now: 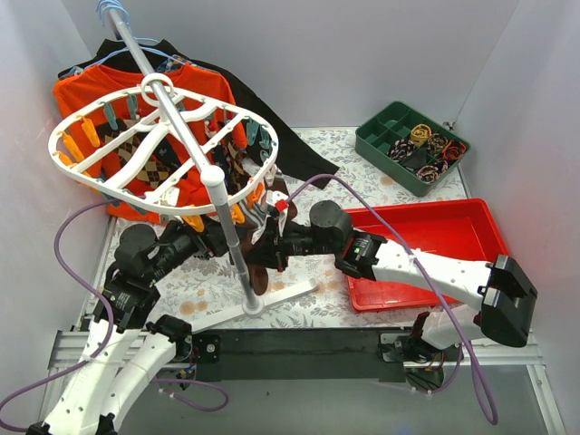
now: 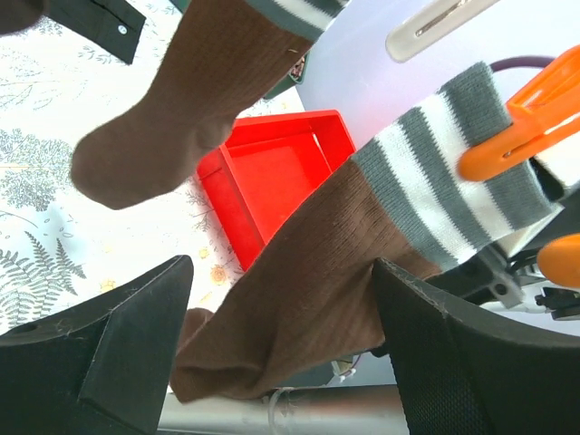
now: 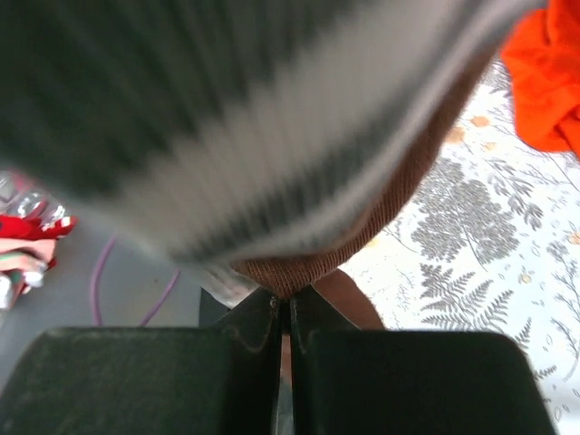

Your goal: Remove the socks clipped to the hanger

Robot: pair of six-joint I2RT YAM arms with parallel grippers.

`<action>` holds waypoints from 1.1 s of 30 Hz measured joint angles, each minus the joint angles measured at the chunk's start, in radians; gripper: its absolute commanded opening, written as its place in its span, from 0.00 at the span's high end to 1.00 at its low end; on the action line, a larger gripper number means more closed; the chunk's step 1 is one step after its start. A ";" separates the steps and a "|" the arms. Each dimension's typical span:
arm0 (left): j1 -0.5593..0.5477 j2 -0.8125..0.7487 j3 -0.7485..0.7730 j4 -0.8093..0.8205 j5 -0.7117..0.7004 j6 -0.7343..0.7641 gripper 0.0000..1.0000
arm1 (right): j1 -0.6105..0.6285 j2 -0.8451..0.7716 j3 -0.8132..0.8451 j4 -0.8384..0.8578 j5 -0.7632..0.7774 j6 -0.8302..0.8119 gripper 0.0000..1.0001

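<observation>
My left pincer is spread wide. Its two black fingers stand at the lower left and lower right of my left wrist view. Between them hangs a brown sock, running from the bottom centre up to the right. There its grey-and-white striped cuff is held by an orange clip near the right edge. The left finger stands clear of the sock; I cannot tell whether the right one brushes it. A second brown sock hangs in the upper left, toe pointing left, with a red tray behind it in the middle.

My right pincer is pressed together at the bottom centre of its own view, with a point of brown sock cloth nipped between the fingers. A blurred striped cuff fills the frame above it, and I cannot tell which of the two socks this is. An orange shirt shows in the upper right corner, above the fern-printed table cover on the right.

From above, the white drying rack sits tilted in the upper left on a grey-white pole that slants down to a base at lower centre. The socks hang at the rack's lower right rim, near the middle of the frame. Both my pincers meet there, the left from the lower left and the right from beside the red tray. A green box with compartments stands in the upper right.
</observation>
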 measured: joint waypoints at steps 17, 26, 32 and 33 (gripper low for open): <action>-0.005 0.035 -0.016 0.060 0.146 -0.017 1.00 | -0.001 0.058 0.077 -0.056 -0.011 0.005 0.76; -0.010 0.014 -0.016 0.050 0.150 -0.035 1.00 | -0.001 -0.050 0.024 -0.135 0.123 -0.006 0.43; -0.010 0.012 -0.016 0.038 0.149 -0.035 1.00 | -0.001 -0.131 0.045 -0.243 0.237 -0.041 0.34; -0.010 0.012 -0.016 0.035 0.149 -0.035 1.00 | -0.001 -0.141 0.057 -0.257 0.251 -0.045 0.32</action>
